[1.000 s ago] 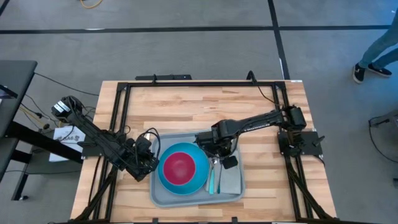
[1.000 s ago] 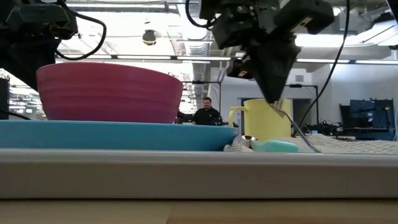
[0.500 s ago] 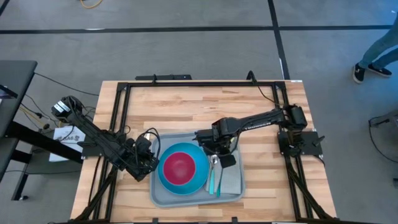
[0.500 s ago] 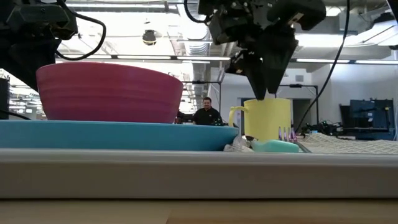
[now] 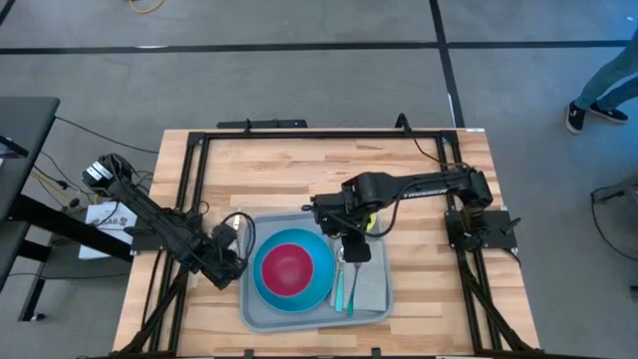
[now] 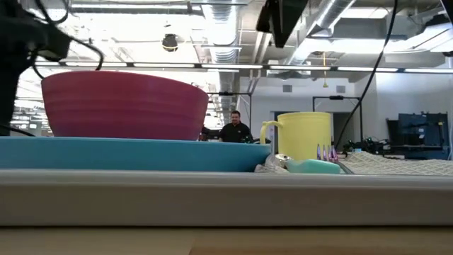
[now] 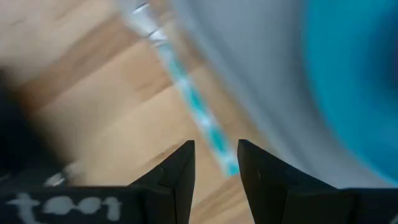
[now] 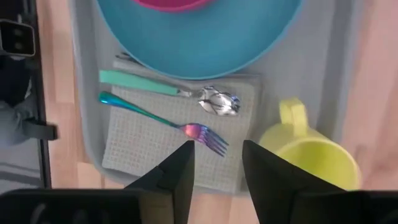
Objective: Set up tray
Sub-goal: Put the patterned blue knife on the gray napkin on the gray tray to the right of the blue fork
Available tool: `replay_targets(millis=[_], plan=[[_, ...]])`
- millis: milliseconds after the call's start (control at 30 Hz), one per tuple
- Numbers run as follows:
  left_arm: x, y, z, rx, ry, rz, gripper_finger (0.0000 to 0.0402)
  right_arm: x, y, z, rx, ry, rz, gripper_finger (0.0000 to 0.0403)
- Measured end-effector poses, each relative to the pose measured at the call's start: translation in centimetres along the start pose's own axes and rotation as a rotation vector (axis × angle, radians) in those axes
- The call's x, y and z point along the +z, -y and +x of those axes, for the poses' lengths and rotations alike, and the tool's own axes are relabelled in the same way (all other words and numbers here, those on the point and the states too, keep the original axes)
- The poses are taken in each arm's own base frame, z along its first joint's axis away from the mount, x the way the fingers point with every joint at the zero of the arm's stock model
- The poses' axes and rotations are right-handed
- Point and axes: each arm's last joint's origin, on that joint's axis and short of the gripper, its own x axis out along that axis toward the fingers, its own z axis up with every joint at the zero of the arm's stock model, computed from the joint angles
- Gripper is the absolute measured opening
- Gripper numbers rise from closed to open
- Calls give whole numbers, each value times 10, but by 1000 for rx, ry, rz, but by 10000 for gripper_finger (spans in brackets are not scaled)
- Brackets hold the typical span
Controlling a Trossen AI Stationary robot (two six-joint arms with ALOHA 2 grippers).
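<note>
The grey-blue tray (image 5: 261, 317) lies on the near middle of the wooden table. On it a blue plate (image 5: 317, 291) carries a pink bowl (image 5: 289, 266). Beside the plate a grey cloth (image 8: 143, 148) bears a teal-handled spoon (image 8: 168, 92) and an iridescent fork (image 8: 163, 118). A yellow mug (image 8: 311, 154) stands on the tray past the cloth. My right gripper (image 8: 217, 152) hovers open and empty above the cloth, also seen in the high view (image 5: 356, 247). My left gripper (image 5: 230, 261) is open at the tray's left rim and touches nothing.
A black frame (image 5: 299, 135) runs around the table's edges. Bare wood (image 5: 279, 175) lies beyond the tray. In the low view the mug (image 6: 304, 134) and the bowl (image 6: 124, 103) rise above the tray rim (image 6: 212, 198). A person (image 6: 233, 129) sits far behind the table.
My right gripper let go of the fork, which was tilted in the fingers and now lies flat on the cloth. The gripper then rose straight up, almost leaving the low view. My left gripper shifted slightly toward the table's left edge.
</note>
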Motion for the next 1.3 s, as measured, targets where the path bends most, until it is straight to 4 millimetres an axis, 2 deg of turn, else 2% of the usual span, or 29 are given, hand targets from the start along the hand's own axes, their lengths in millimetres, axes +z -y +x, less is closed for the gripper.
replay_targets(millis=[100, 200, 333, 433, 567, 733, 1067, 1300], plan=[[0, -10, 2, 96, 7, -53, 112, -2, -2, -10, -26, -4, 33, 123], [-2, -17, 14, 125, 11, -109, 112, -3, -6, -12, -30, -11, 30, 123], [-7, -17, 37, 19, -5, -129, 112, -9, -15, -10, -28, -74, 13, 122], [-9, -12, 47, -93, 2, -139, 112, -12, -21, -10, -30, -110, 2, 121], [-7, -12, 49, -110, 48, -145, 112, -13, -29, -8, -55, -110, -22, 121], [-7, -15, 49, -72, 17, -139, 112, -13, -34, -8, -54, -111, -39, 122], [-6, -20, 50, -31, 49, -122, 112, -13, -29, -8, -57, -109, -44, 123], [-9, -26, 65, -76, 29, -133, 112, -12, -27, -8, -67, -104, -7, 120]])
